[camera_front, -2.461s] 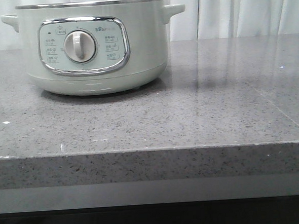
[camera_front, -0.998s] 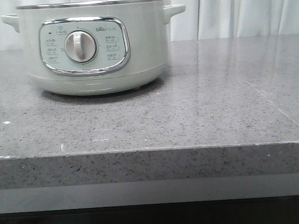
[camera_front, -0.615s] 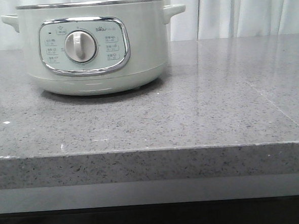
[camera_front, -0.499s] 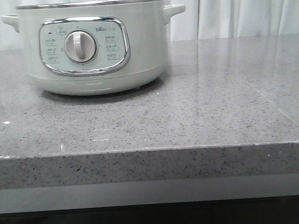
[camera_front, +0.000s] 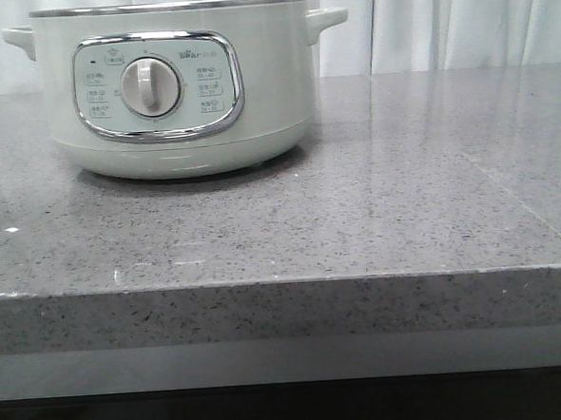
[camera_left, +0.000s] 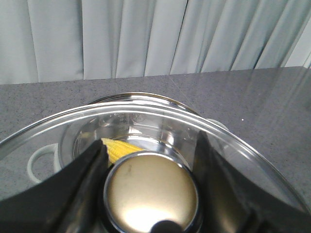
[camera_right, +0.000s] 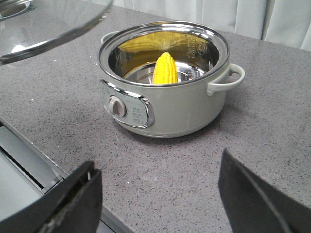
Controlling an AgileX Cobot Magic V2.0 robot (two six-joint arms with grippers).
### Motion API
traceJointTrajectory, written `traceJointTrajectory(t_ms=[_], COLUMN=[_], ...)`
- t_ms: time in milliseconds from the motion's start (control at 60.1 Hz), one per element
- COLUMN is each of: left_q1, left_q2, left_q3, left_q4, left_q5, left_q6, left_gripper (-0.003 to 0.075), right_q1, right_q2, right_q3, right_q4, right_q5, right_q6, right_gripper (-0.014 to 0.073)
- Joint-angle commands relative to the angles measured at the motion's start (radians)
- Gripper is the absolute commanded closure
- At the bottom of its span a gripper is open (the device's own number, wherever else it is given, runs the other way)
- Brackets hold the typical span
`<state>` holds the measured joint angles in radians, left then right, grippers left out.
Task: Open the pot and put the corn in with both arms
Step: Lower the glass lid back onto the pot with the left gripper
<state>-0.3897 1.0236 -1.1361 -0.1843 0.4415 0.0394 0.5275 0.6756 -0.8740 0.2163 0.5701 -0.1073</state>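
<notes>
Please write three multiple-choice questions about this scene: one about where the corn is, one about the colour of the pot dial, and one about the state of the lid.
1. Where is the corn?
A. on the counter
B. inside the pot
C. in the right gripper

2. What colour is the dial?
A. white
B. red
C. black

3. What is the state of the glass lid?
A. shut on the pot
B. lying on the counter
C. held off the pot by the left gripper

Answers: B, the cob stands inside the metal rim; A, the knob is white; C, the fingers clamp the lid's knob and the pot is open.
</notes>
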Motion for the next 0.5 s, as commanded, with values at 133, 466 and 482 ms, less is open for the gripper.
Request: traceJointTrajectory(t_ms=[133, 466, 482], left_q1=[0.001, -0.001, -0.002], left_q2=[0.176, 0.422, 0.435], left_q3=[-0.183, -0.358, -0.366], left_q4=[-0.011, -0.011, -0.007], left_q5=[-0.149, -0.196, -0.199], left_q6=[0.000, 0.000, 0.001], left_gripper=[0.0534, 0.0534, 0.0534], right_q1=[-0.007, -0.007, -0.007], right_q2=[-0.004, -0.004, -0.004], right_q3=[-0.024, -0.024, -0.024], right_q4=[0.001, 0.001, 0.001], right_q5=[-0.068, -0.068, -0.068], right_q6=[-0.004, -0.004, -0.004], right_gripper=[0.0076, 0.0076, 0.0076])
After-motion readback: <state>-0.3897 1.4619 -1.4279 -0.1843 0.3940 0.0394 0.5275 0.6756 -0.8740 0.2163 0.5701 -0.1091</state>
